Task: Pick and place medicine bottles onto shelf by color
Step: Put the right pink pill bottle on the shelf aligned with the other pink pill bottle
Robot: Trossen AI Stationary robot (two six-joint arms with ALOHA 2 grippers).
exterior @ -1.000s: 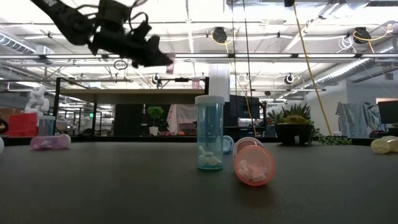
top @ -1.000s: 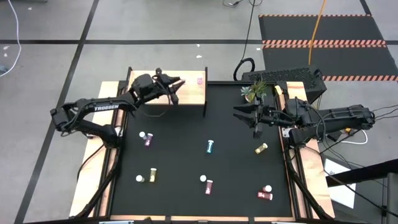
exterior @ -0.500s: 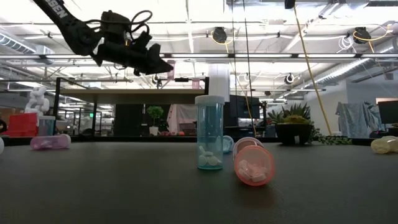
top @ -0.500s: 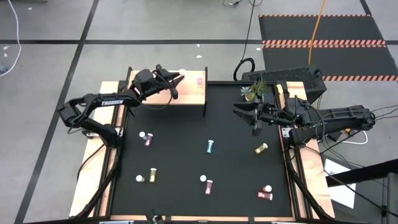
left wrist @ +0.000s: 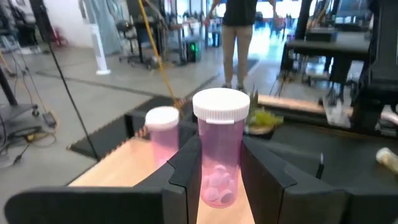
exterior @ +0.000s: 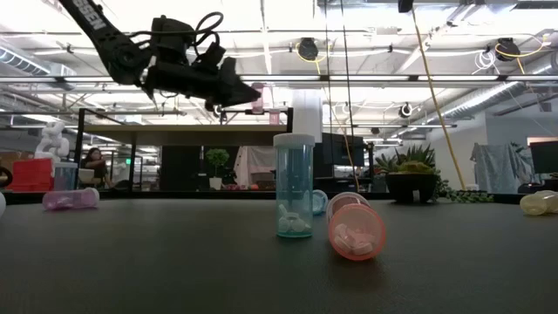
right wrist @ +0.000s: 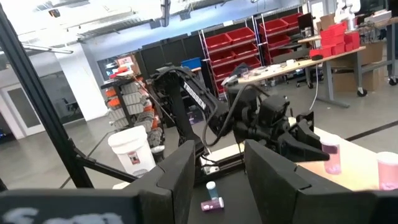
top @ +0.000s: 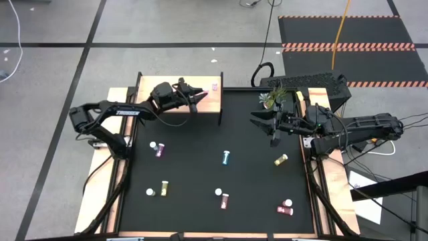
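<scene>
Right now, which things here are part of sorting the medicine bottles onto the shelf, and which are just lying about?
Part of the job:
- left gripper holding a pink bottle
- pink bottle on the shelf
- shelf
- loose bottles on the mat, such as the teal one

Just lying about:
- potted plant
- keyboard

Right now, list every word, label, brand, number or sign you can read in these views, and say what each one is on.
"TROSSEN" on the left arm, white lettering in the high view; it can barely be made out.
White letters on the same arm in the low view: cut off at the picture's edge, unreadable.
Pink medicine bottle held between the left gripper fingers: no label showing.
Second pink bottle on the shelf: no readable label.
Bottles on the table: too small to read.
</scene>
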